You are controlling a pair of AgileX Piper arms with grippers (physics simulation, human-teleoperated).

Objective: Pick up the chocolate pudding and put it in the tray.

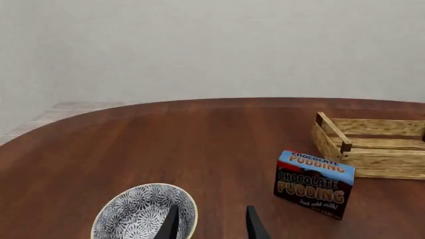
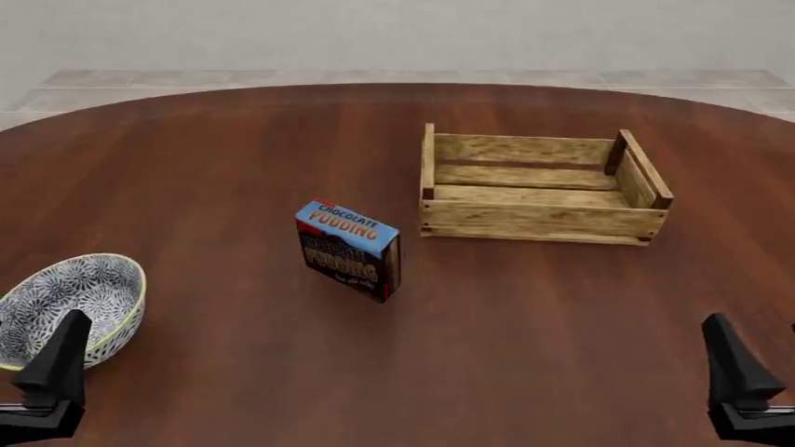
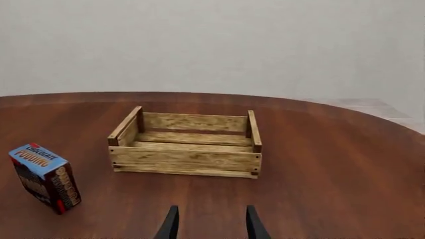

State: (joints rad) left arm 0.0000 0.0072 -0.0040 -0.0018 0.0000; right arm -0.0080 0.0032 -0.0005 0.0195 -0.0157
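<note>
The chocolate pudding [image 2: 349,250] is a small carton with a blue top band, standing upright on the brown table just left of the tray's near left corner. It also shows in the left wrist view [image 1: 313,184] and the right wrist view [image 3: 45,177]. The tray [image 2: 541,221] is an empty wooden slat crate at centre right, also seen in both wrist views [image 1: 381,159] [image 3: 186,162]. My left gripper [image 2: 56,368] [image 1: 212,226] is open and empty at the near left. My right gripper [image 2: 739,377] [image 3: 210,226] is open and empty at the near right. Both are far from the carton.
A blue-and-white patterned bowl [image 2: 62,298] with a yellow rim sits at the near left, right beside my left gripper; it also shows in the left wrist view [image 1: 136,214]. The round wooden table [image 2: 223,158] ends at a curved far edge, with pale floor beyond.
</note>
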